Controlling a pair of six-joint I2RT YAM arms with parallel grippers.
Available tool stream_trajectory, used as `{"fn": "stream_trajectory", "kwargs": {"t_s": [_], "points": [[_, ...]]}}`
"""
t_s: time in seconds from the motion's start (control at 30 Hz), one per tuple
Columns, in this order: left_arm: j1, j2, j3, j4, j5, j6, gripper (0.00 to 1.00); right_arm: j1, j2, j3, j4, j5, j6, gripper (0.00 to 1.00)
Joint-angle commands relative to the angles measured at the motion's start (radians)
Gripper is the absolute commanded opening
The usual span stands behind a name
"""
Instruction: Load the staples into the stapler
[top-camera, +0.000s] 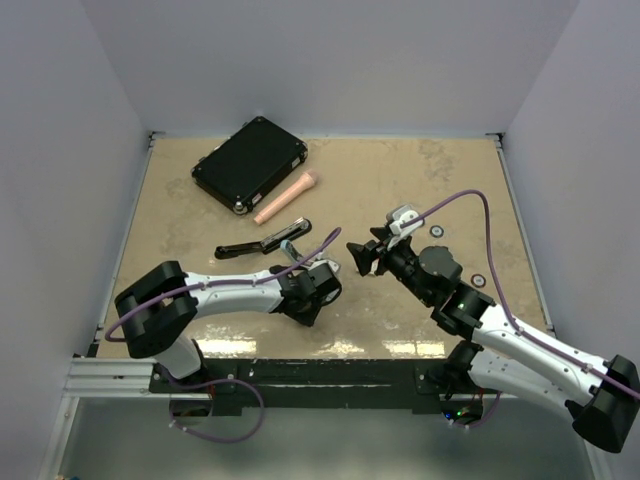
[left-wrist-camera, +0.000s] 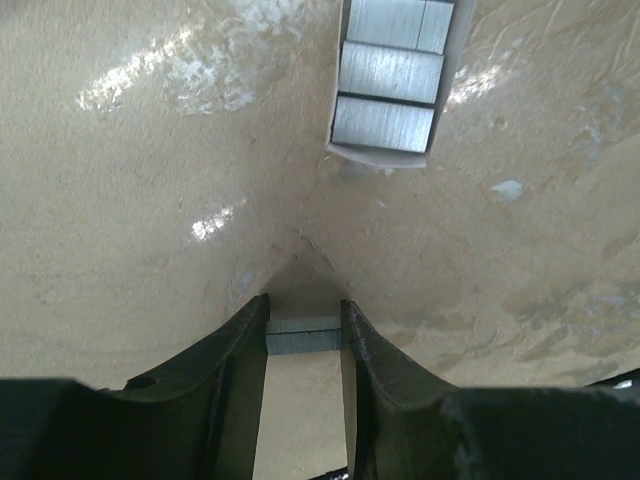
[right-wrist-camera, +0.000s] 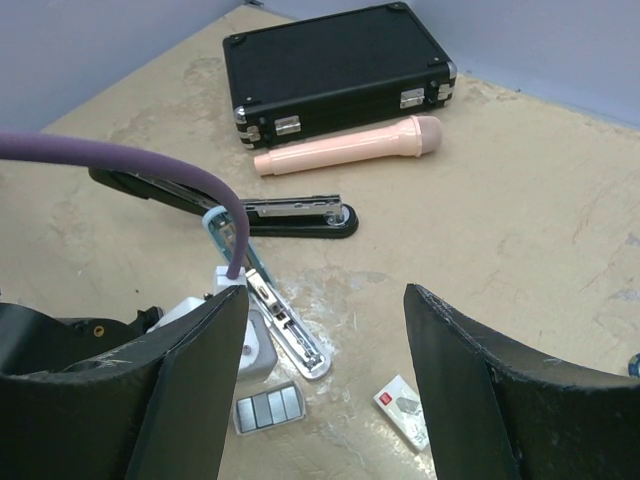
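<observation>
My left gripper (left-wrist-camera: 305, 318) is shut on the staples (left-wrist-camera: 305, 338), a short grey ribbed strip held between the fingertips just above the table. A small white tray (left-wrist-camera: 445, 70) with more staple strips lies just ahead of it. The light blue stapler (right-wrist-camera: 285, 325) lies opened, its metal channel facing up, next to the left wrist. A black stapler (right-wrist-camera: 290, 215) lies opened behind it. My right gripper (right-wrist-camera: 325, 300) is open and empty, held above the table and looking toward the staplers. In the top view the left gripper (top-camera: 320, 287) and the right gripper (top-camera: 360, 255) are close together at mid-table.
A black case (top-camera: 250, 165) and a pink cylinder (top-camera: 287, 197) lie at the back left. A small white box (right-wrist-camera: 405, 408) lies near the staple tray (right-wrist-camera: 268, 407). Two small black rings (top-camera: 437, 231) lie to the right. Walls enclose the table.
</observation>
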Motion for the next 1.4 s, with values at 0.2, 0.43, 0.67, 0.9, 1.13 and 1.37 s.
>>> {"fn": "stream_trajectory", "kwargs": {"t_s": [0.2,0.43,0.67,0.9,1.13,1.37], "points": [[-0.01,0.024,-0.029,0.092,0.014,-0.014,0.38,-0.005,-0.036,0.017,-0.018,0.04,0.01,0.68],[-0.012,0.024,-0.041,0.083,0.023,-0.012,0.47,-0.003,-0.027,0.014,-0.003,0.034,0.016,0.68],[-0.012,0.019,-0.031,0.072,0.02,-0.001,0.49,-0.003,-0.016,0.034,-0.002,0.033,0.013,0.68],[-0.002,-0.082,0.0,0.056,-0.009,-0.001,0.53,-0.003,0.01,0.098,-0.113,0.01,0.019,0.68],[0.057,-0.164,0.003,-0.012,0.066,-0.011,0.54,-0.002,0.043,0.163,-0.276,0.027,0.051,0.68],[0.06,-0.153,-0.032,-0.004,0.126,-0.052,0.45,-0.003,0.098,0.19,-0.322,0.03,0.091,0.68]]}}
